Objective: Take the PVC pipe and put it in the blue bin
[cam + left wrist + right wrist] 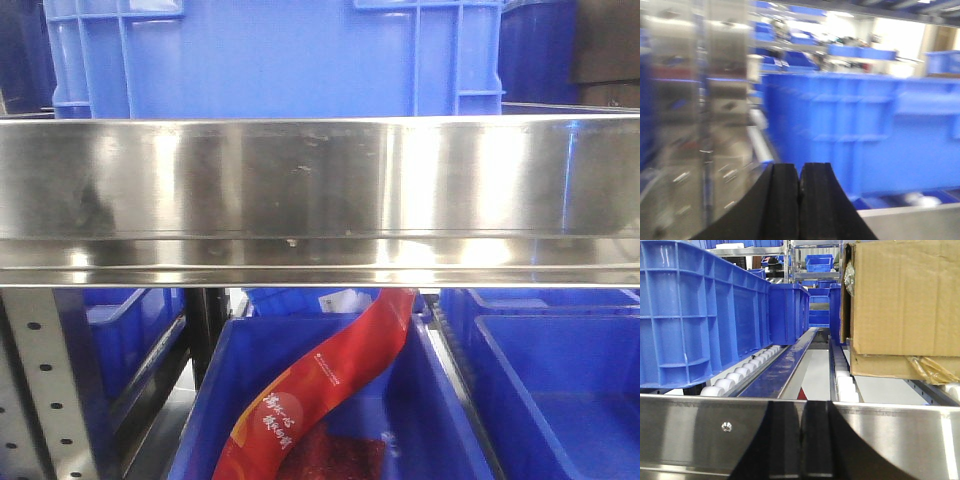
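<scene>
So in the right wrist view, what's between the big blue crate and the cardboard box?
Between the blue crate and cardboard box run white rollers and a steel rail, right wrist view.

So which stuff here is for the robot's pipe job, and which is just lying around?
For the job:
- blue bin, one of several here; I can't tell which is meant
- left gripper, shut
- right gripper, shut
- No PVC pipe shows in any view.

Just lying about:
- red packet in that bin
- cardboard box
- steel rail
- rollers
</scene>
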Tool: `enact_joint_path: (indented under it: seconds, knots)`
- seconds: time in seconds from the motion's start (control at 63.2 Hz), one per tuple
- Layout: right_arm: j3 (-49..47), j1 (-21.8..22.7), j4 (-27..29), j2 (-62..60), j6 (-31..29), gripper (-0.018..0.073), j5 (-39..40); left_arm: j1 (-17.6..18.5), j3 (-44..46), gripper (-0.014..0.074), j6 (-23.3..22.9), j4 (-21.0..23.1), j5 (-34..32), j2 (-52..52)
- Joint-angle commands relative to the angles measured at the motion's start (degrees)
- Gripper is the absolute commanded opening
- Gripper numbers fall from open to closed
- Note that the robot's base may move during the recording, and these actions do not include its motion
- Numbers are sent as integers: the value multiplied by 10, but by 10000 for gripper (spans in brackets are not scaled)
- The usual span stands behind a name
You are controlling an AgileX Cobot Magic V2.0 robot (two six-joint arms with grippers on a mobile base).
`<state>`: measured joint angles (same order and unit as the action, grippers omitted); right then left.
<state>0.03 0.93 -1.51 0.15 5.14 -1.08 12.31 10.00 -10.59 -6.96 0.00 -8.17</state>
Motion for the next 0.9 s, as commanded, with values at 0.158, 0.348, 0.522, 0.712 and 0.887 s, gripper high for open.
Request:
enact_joint_path:
  seconds: [0.158,0.348,0.522,0.712,0.887]
  knots:
    - [0,2,-3,-1,-4,-169,6,-91,-87,-111,0,33,3,82]
    - [0,2,-3,-1,-4,-169,6,-128,-100,-111,0,49,0,82]
    - [0,2,-3,-1,-4,-169,6,-133,-100,-111,0,50,7,82]
    - [0,2,-3,-1,-4,-169,6,-133,-100,-111,0,50,7,82]
    - [0,2,-3,-1,-4,-169,6,-133,-100,-111,0,50,7,82]
